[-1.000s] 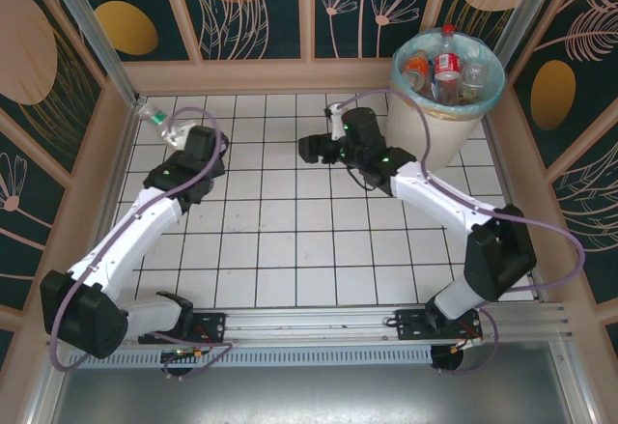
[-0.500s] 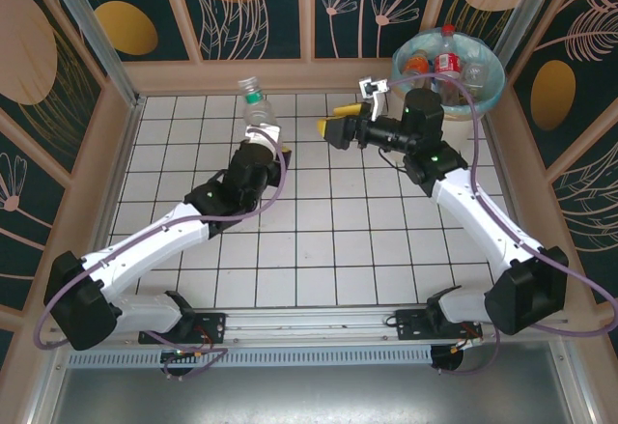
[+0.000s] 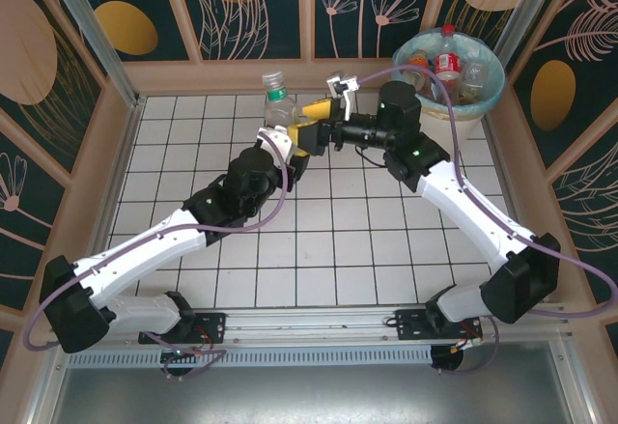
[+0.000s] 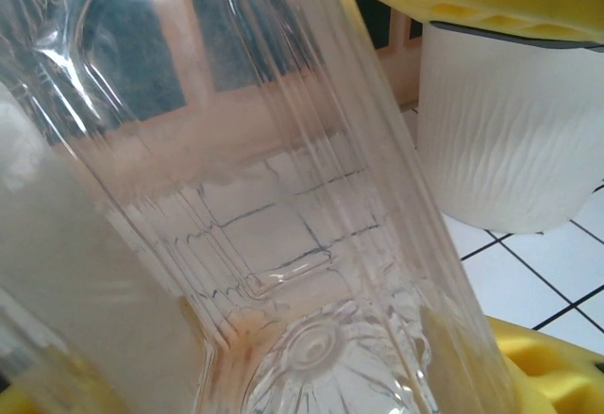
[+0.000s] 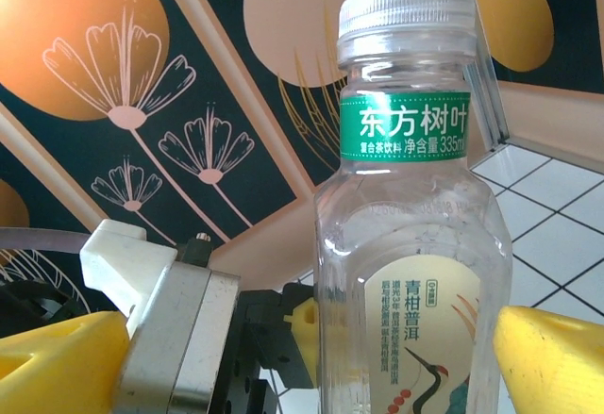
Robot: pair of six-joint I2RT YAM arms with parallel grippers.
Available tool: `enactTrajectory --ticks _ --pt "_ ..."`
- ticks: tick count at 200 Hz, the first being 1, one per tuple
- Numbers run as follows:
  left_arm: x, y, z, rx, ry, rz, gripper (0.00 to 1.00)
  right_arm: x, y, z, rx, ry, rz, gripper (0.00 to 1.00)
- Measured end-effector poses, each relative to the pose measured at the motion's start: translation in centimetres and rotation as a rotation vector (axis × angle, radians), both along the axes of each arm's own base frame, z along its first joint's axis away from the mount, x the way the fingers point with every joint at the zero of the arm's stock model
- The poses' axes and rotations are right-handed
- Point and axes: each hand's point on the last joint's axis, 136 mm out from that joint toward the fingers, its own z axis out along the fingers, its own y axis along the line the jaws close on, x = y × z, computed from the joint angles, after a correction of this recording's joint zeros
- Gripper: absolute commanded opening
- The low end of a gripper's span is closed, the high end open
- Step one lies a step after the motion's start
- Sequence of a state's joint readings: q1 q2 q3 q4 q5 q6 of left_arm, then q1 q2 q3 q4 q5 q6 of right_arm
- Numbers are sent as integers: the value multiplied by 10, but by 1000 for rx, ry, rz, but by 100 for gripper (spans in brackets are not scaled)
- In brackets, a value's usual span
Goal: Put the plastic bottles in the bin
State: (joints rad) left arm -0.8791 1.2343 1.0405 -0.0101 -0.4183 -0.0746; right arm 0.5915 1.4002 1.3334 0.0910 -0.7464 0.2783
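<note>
Handover above the far side of the worktop [image 3: 319, 240]: the left pincer [image 3: 281, 142] is clenched on the lower body of a clear plastic bottle [image 3: 278, 98] with a green neck band, holding it upright, cap up, clear of the surface. The right pincer [image 3: 314, 117] stands spread wide at the level of the bottle's middle, reaching in from the bin side. Its wrist camera shows the bottle [image 5: 415, 244] standing between its two yellow fingers [image 5: 547, 357], neither visibly pressing on it (whether a pad brushes the plastic cannot be told). The bottle's long axis runs vertical, across the line of the right pincer's reach, so a plain squeeze looks enough to take it. The bin [image 3: 493, 81], teal-lined and already carrying several bottles [image 3: 446, 59], sits in the far right corner, just behind the right arm's wrist and well apart from the left arm. That makes the right arm the likelier carrier. The likely order: right closes first, then left lets go.
</note>
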Motion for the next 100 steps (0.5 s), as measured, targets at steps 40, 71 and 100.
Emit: enactTrajectory --ticks 40,71,100 --pt "-1 6 2 -6 -6 11 32 1 4 3 -11 -15 -26 98" --pt "-1 6 -2 -1 -2 9 31 1 1 -1 -22 -8 -52 97" --pt "-2 3 -3 7 -3 -9 31 -1 -5 -3 -15 -7 -82 97"
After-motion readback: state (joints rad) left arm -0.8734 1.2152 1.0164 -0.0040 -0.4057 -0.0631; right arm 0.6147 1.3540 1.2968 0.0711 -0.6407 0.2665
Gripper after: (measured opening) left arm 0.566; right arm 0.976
